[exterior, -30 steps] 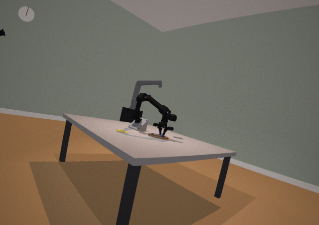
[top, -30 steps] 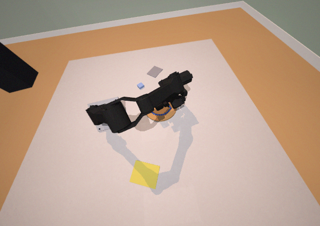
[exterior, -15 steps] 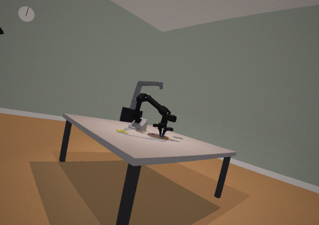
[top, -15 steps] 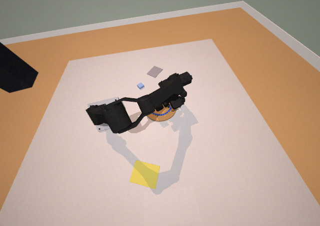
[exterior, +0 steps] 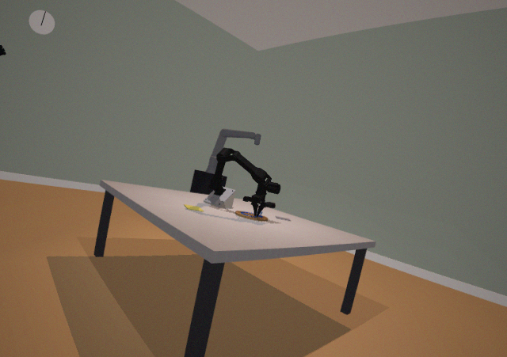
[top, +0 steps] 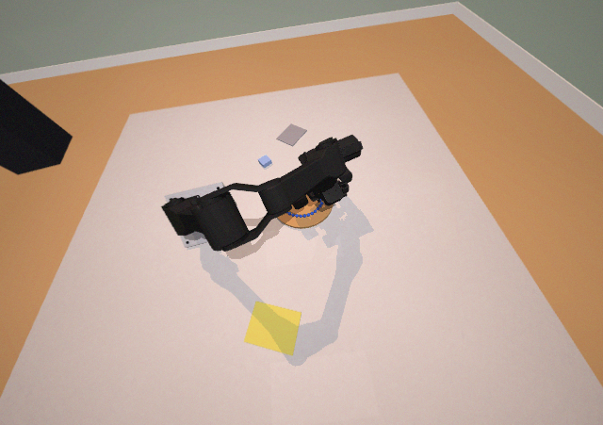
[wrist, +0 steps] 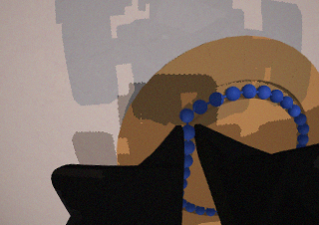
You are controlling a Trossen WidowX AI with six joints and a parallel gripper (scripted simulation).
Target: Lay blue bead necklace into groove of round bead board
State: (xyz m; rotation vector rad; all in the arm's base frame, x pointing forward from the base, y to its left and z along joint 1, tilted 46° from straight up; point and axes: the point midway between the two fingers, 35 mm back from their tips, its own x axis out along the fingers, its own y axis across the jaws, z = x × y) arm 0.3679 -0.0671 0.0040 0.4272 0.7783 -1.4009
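Note:
The round orange-brown bead board (top: 304, 223) (exterior: 262, 219) (wrist: 279, 51) lies flat on the table. The blue bead necklace (top: 304, 215) (wrist: 249, 91) lies over it as an uneven loop. In the wrist view its far and right beads run along the inner side of the thin curved groove line, and its left side runs nearly straight. My gripper (exterior: 257, 215) (wrist: 187, 131) is low at the board, with its fingertips closed on a bead at the loop's upper left corner. The fingers hide part of the necklace and board; the groove under the left side is not visible.
A small blue cube (top: 265, 161) and a flat grey square (top: 291, 135) (exterior: 283, 218) lie beyond the arm in the top view. A yellow square (top: 273, 328) (exterior: 193, 207) lies on the table's other side. The arm's base plate (top: 218, 187) is left of the board in the top view.

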